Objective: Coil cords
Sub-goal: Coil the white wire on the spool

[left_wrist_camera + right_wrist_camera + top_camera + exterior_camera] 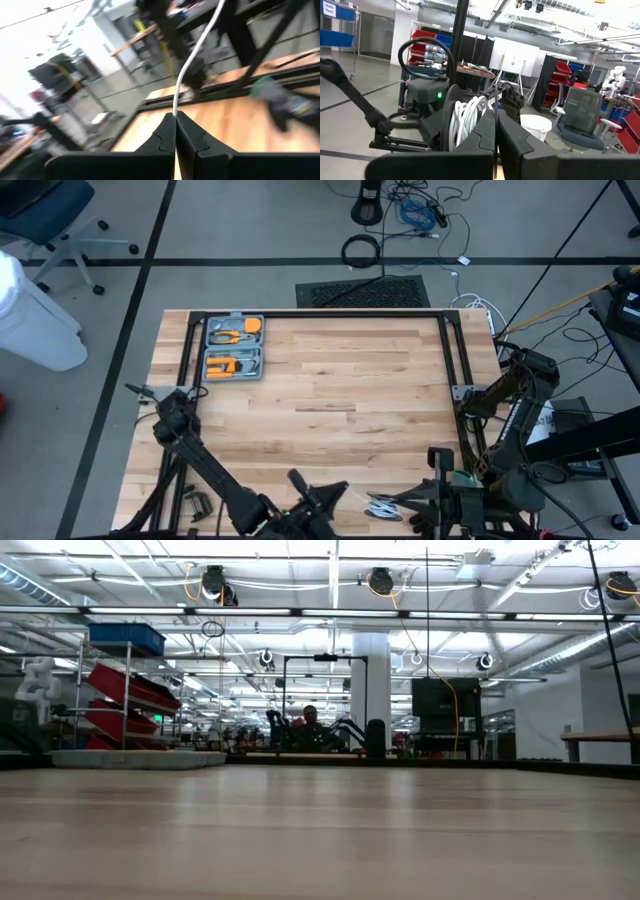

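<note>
The thin white cord shows as a wound coil at the table's near edge, between my two grippers. In the right wrist view the coil sits on a dark round reel just beyond my right fingers. My left gripper is shut on a free strand of the cord. My right gripper is shut right at the coil. The low view shows neither arm nor the cord. My left gripper pinches a single strand of the white cord between its two fingertips. The strand runs straight on from the tips, away from the gripper and clear of the table. My right gripper's shut fingers lie against the coil's side. The fingers themselves hide the place of contact, so which part they have cannot be told.
A grey tool case with orange tools lies open at the table's far left. A black frame rail runs along the right side. Bare wood fills the table's middle. Cables lie on the floor beyond the far edge.
</note>
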Motion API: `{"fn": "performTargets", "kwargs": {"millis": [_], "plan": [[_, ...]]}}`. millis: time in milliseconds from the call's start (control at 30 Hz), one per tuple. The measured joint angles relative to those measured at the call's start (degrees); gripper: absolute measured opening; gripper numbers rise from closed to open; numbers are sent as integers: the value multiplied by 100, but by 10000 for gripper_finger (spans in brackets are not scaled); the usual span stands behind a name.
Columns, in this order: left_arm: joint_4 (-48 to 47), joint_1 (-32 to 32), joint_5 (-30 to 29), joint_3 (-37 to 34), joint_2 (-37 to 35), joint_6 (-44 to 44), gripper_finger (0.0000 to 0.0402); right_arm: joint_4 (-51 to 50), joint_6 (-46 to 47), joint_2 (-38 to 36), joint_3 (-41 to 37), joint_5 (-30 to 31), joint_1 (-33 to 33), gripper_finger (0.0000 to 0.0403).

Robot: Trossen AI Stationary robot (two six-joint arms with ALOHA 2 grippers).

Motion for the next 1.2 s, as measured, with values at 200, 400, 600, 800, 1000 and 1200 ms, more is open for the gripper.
{"fn": "performTargets", "kwargs": {"millis": [200, 400, 600, 800, 1000, 1200], "plan": [[-212, -308, -396, 0, -395, 46, 1, -20, 4, 0, 0, 3, 0, 0], [-853, -608, -1018, 0, -945, -34, 0, -269, 366, 4, 0, -291, -7, 0], [-1032, -907, -1027, 0, -1252, -143, 0, -410, 486, 4, 0, -299, -54, 0], [-1006, -1033, -1043, 0, -1355, -145, 0, -959, 550, 4, 0, -297, -196, 0], [-988, -1059, -651, 0, -1350, -414, 0, -1436, 548, 4, 0, -302, -395, 0], [-830, -924, -523, 2, -1350, -1066, 0, -1889, 757, 26, 0, -312, -501, 0]]}}
